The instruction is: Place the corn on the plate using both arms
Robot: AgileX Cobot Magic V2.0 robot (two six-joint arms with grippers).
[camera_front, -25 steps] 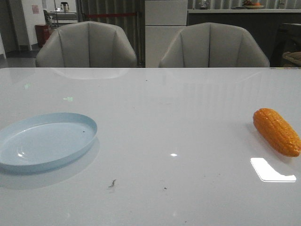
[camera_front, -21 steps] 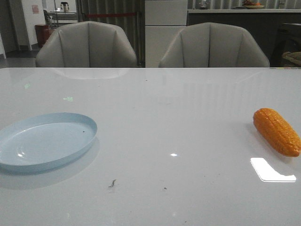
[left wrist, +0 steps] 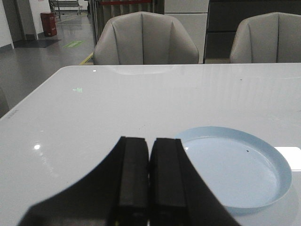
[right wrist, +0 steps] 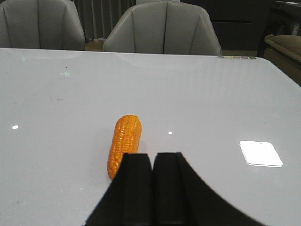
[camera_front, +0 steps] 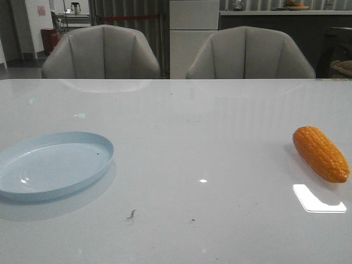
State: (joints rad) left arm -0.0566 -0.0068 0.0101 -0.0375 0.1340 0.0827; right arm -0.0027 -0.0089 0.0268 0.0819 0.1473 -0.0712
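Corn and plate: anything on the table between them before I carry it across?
In the front view, only bare white table lies between the corn and the plate, apart from a few small dark specks nearer the camera.

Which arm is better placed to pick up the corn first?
Right. The corn lies on the table's right side, just ahead of the right hand; the left hand sits by the plate. Both hands are shut and empty.
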